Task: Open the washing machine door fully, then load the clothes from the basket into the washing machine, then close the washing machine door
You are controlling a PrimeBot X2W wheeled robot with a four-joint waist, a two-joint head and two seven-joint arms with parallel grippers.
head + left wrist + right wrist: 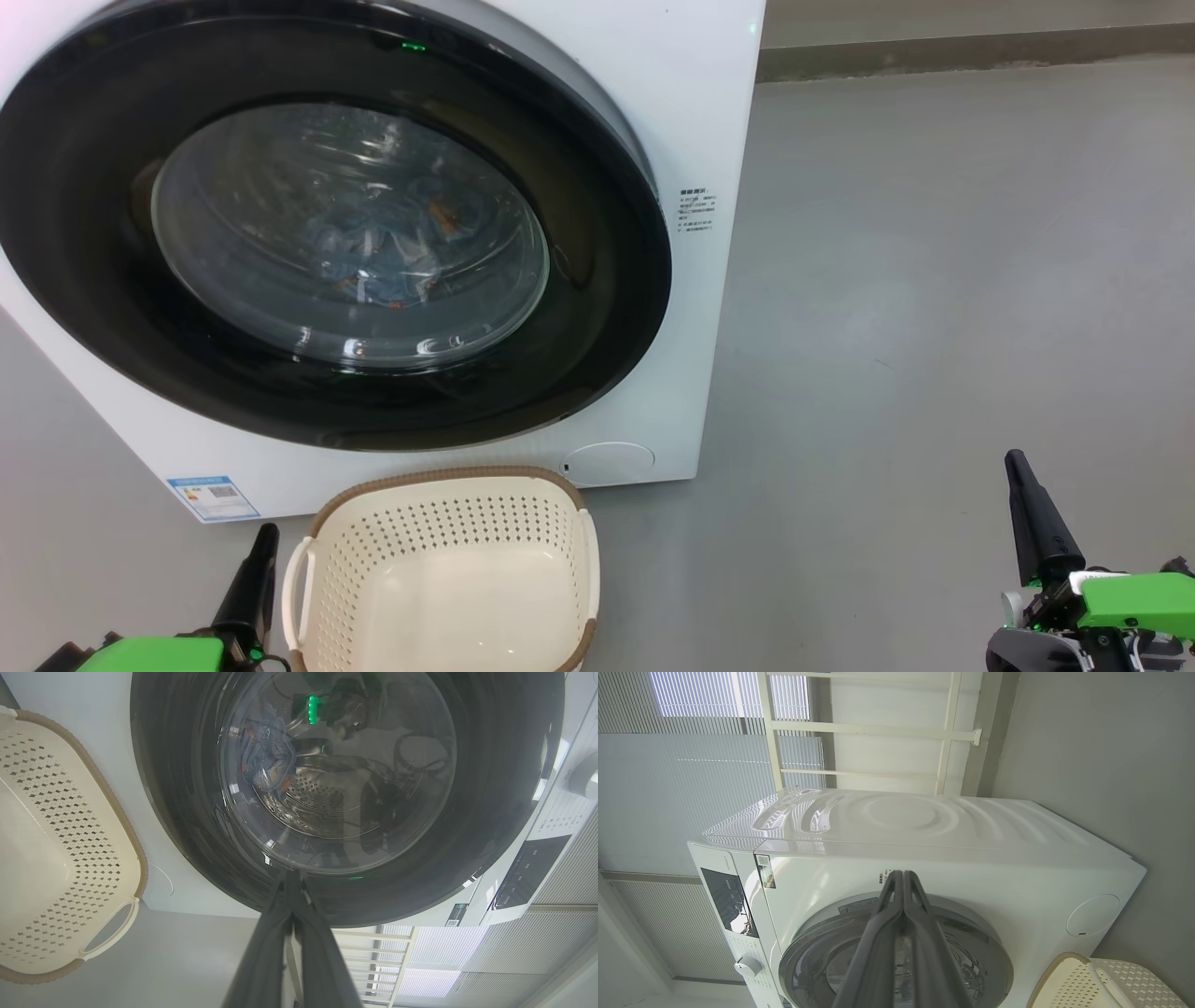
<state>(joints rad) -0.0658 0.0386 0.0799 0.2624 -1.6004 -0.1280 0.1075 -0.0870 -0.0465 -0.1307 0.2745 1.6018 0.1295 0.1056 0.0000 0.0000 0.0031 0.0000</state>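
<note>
At the bottom edge of the head view, the left gripper (264, 543) sits just left of the basket (448, 478), fingers pressed together with nothing between them. The left wrist view confirms the tips meet. Low on the other side, the right gripper (1019, 469) is over the grey floor (934, 280), well apart from the basket, its fingers likewise clamped together on nothing. The basket stands upright on the floor, just in front of the washing machine (719, 93). The round cap (609, 462) is just right of the basket's far rim. Behind it, the door (607, 280) lies flush against the machine front. The clothes (392, 252) are inside the drum, seen through the glass as a light blue heap with orange-brown specks.
</note>
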